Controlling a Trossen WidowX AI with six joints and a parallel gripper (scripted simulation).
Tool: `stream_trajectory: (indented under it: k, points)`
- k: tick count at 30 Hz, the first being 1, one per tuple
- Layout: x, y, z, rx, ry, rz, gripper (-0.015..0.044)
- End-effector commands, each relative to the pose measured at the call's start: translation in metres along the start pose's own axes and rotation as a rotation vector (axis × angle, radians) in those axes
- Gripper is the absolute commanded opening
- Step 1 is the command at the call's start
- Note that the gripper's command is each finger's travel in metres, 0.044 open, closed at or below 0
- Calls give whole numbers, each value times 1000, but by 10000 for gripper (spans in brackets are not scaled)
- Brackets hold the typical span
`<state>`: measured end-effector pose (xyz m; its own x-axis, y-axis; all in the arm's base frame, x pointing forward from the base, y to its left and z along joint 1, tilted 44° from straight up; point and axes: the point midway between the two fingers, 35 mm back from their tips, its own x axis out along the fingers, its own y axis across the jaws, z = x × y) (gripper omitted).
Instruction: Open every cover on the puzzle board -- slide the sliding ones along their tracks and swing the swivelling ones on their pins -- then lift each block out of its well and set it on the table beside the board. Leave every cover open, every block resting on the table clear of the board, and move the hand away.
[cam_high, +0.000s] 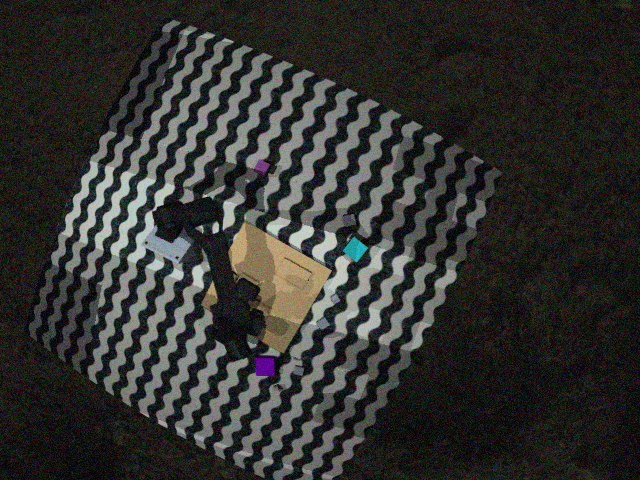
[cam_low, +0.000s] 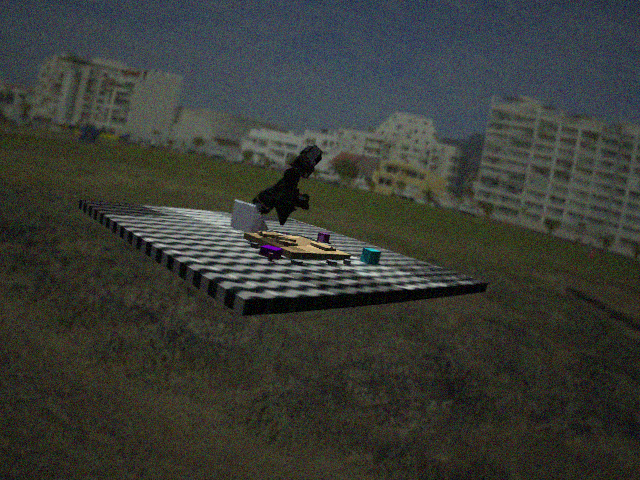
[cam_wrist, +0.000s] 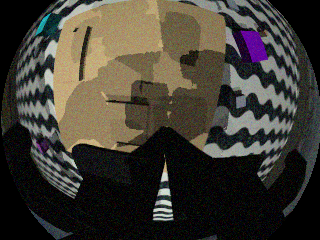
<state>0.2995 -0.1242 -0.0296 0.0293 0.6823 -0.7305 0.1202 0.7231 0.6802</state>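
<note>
My pincer (cam_wrist: 164, 183) hangs above the tan puzzle board (cam_high: 289, 304) with its fingers drawn together on nothing, the striped table (cam_high: 413, 217) showing through the thin slit between them in the wrist view. From overhead, my dark arm (cam_high: 219, 268) crosses the board's left side at the frame's centre. Three blocks rest on the table off the board: a cyan block (cam_high: 355, 249) right of it, a large purple block (cam_high: 264, 366) below it, and a small purple block (cam_high: 262, 166) above it. I cannot tell how the board's covers stand.
</note>
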Motion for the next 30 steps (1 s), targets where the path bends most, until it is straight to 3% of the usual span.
stream_trajectory:
  k: [1,30]
  points:
    - [0,0,0,-5,4,-2,0]
    - [18,-1,1,-5,3,-2,0]
